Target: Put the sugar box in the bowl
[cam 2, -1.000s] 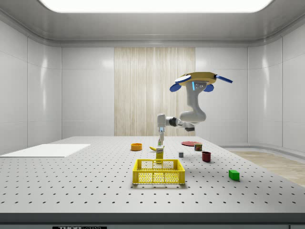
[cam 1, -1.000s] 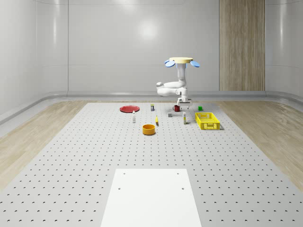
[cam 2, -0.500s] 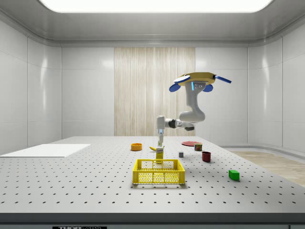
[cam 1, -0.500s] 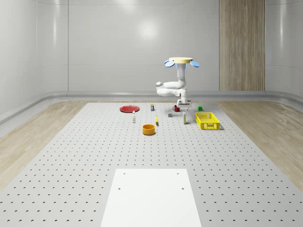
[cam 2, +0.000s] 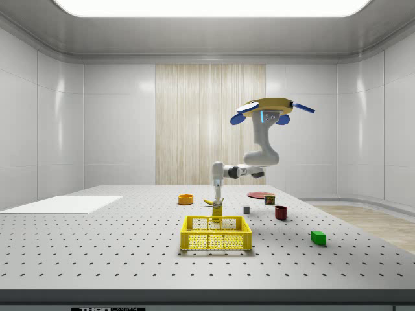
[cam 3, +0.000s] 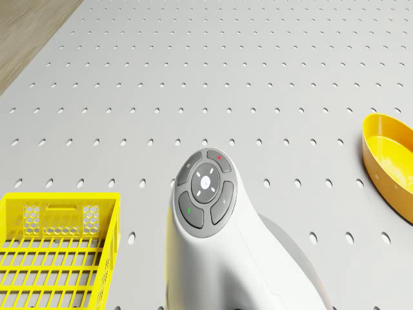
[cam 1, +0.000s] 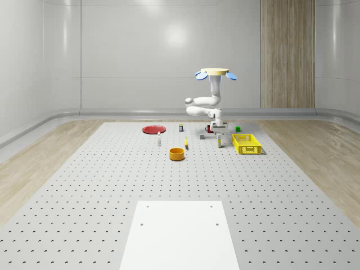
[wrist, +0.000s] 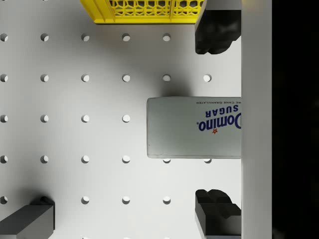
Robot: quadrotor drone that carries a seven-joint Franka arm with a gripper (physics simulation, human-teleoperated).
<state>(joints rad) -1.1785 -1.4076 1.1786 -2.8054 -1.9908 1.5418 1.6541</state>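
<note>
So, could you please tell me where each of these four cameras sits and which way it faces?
Whole-scene view: off the robot, looking down the table at the hovering drone, arm and bowl.
Side view: off the robot at table height, behind the yellow basket; drone, arm and hand show.
Drone view: on the drone's body, forward and down; the arm's wrist shows.
Wrist view: along the hand, down onto the sugar box between the fingertips.
Shared: basket and bowl in the drone and whole-scene views.

Sugar box [wrist: 194, 127] partly behind wrist housing
</note>
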